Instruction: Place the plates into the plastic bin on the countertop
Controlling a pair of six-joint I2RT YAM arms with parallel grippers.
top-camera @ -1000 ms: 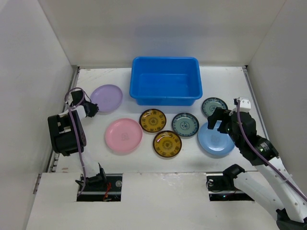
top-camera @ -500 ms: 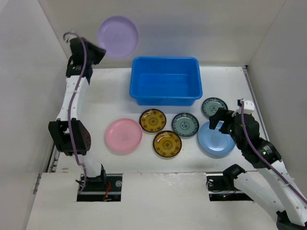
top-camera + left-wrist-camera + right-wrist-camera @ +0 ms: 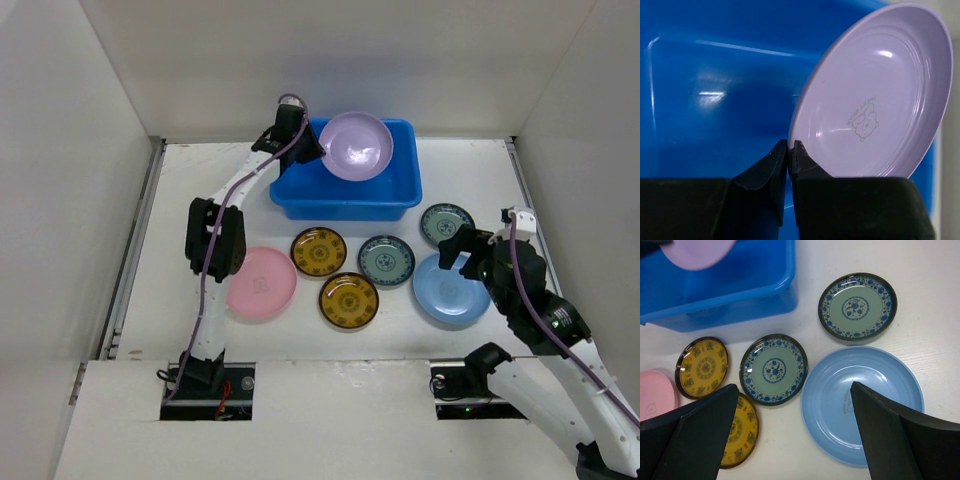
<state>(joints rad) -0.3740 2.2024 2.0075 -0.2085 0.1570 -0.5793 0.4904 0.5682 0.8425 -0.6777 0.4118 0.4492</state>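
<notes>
My left gripper is shut on the rim of the lavender plate, which it holds tilted over the blue plastic bin. In the left wrist view the fingertips pinch the plate's lower edge above the bin's floor. My right gripper is open and empty, above the light blue plate and a teal plate. On the countertop also lie a pink plate, two amber plates and a second teal plate.
White walls close in the countertop on the left, back and right. In the right wrist view my open gripper is over the light blue plate and a teal plate, with the bin's corner at the upper left.
My left arm has carried the lavender plate from high at the back left, rightward and down, to over the bin. My right arm has barely moved.
</notes>
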